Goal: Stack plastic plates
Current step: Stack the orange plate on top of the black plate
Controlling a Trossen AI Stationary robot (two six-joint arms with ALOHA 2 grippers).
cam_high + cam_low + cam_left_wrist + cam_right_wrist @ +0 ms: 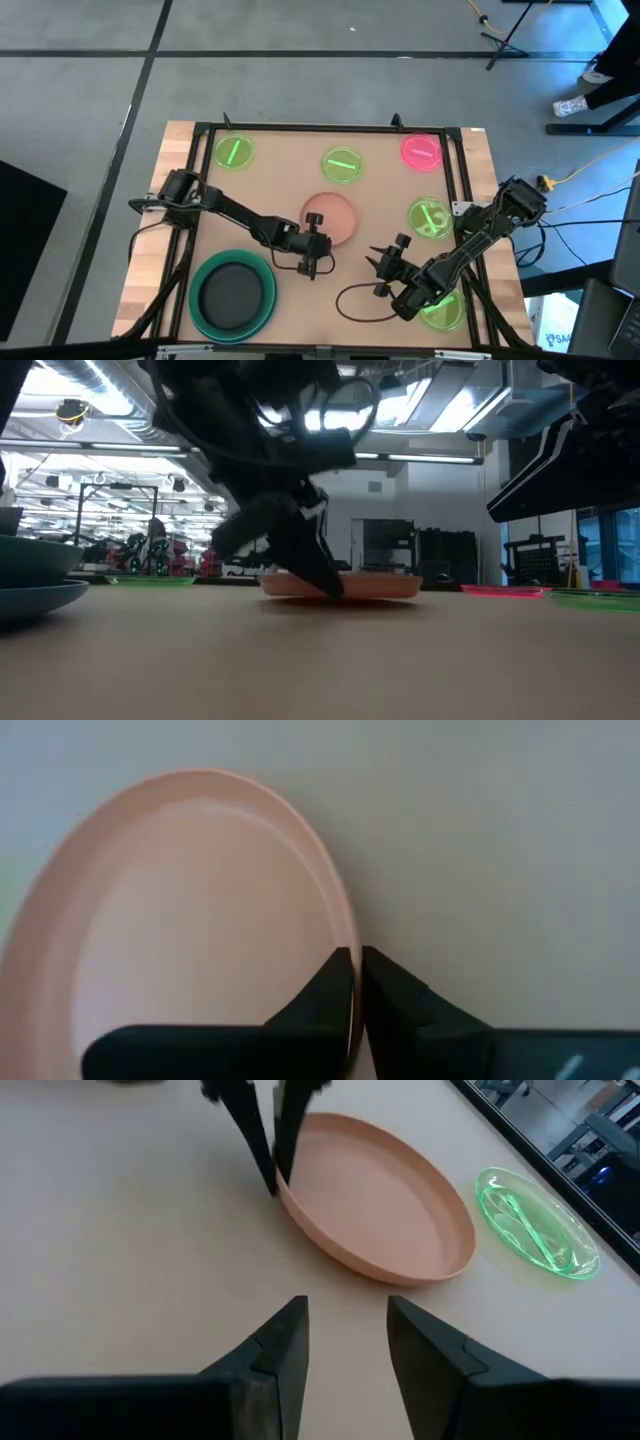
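The salmon-pink plate [330, 215] lies flat on the table's middle; it also shows in the low view [375, 586], the left wrist view [190, 920] and the right wrist view [385, 1200]. My left gripper [318, 243] is shut on its near rim. My right gripper [384, 264] is open and empty, just right of and nearer than the plate, fingers [280, 1342] pointing at it. The large green plate [234, 293] sits near left; in the low view a blue rim [40, 598] shows under it. My left gripper pinches the salmon-pink plate's near rim [352, 970], one finger inside the plate [325, 990] and one outside [395, 990]. The fingers come from above, slanting down [262, 1140]. The plate rests flat on the table.
Small neon-green plates lie at the far left [233, 152], far middle [342, 164], right [430, 217] and near right under my right arm [442, 310]. A hot-pink plate [421, 150] lies far right. A black frame [330, 128] borders the table. A cable loops near the middle [350, 300].
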